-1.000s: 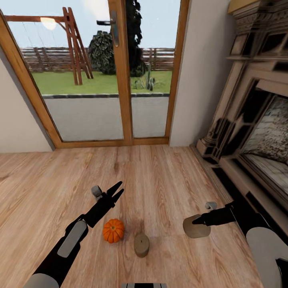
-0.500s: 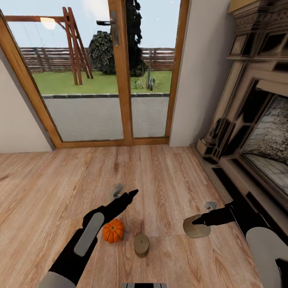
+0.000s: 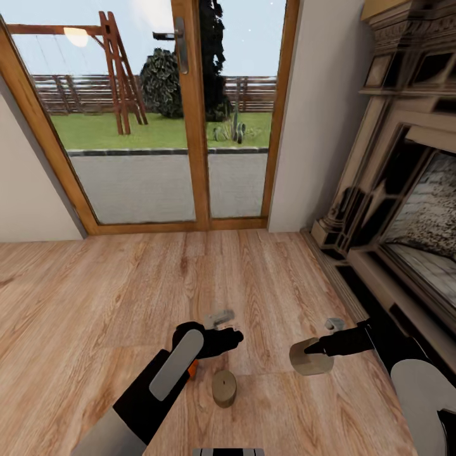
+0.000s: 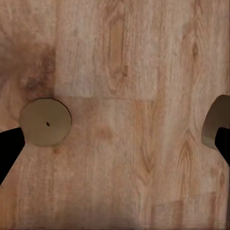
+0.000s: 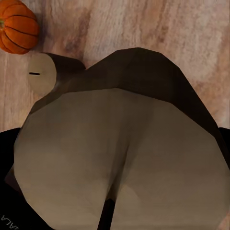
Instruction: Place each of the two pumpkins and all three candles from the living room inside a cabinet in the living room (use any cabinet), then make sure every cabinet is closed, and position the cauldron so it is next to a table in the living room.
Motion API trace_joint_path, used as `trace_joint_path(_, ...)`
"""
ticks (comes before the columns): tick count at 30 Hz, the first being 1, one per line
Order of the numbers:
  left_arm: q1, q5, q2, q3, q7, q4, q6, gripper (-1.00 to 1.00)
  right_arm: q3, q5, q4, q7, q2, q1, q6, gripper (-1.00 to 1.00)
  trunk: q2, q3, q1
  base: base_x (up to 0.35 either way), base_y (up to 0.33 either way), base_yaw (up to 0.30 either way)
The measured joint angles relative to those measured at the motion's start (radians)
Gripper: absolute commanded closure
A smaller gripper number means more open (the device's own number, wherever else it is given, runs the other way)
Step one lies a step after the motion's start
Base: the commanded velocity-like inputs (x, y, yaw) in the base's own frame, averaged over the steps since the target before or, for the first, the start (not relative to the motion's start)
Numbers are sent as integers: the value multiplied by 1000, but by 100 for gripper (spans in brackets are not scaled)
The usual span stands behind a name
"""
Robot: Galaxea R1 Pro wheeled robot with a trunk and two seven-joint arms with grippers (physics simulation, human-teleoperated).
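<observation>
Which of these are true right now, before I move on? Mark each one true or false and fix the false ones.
1. The right gripper is shut on a candle. True.
2. A second candle lies tipped over on the floor. False: it stands upright.
3. The left arm covers most of the pumpkin in the head view. True.
4. The left gripper grips the standing candle. False: it hovers over bare floor beside it, holding nothing.
5. The glass door stands open. False: it is closed.
</observation>
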Motion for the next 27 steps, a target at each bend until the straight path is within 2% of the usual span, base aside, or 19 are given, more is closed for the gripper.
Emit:
trace_joint_path(5, 0, 8, -2, -4, 53, 46, 19, -100, -13, -5, -1, 118, -3, 0, -2, 100, 0, 0, 0, 0, 0, 0)
trace_joint_path(8, 0, 8, -3, -5, 71, 84, 23, -100, -67, -4, -3, 173, -5, 0, -6, 100, 0, 0, 0, 0, 0, 0)
trace_joint_path(9, 0, 8, -3, -5, 73, 101, 23, -100, -91, -3, -3, 181, -6, 0, -7, 100, 0, 0, 0, 0, 0, 0)
trace_joint_path(13, -1, 8, -4, -5, 76, 144, 24, -100, -144, -1, -4, 194, -6, 0, -9, 100, 0, 0, 0, 0, 0, 0)
trace_joint_path(19, -2, 1, -8, -5, 77, 153, 22, -100, -155, -1, -4, 196, -1, 0, -9, 100, 0, 0, 0, 0, 0, 0)
trace_joint_path(27, -2, -1, -4, -16, 77, 112, 18, -100, -152, 0, -4, 195, 3, 0, -9, 100, 0, 0, 0, 0, 0, 0)
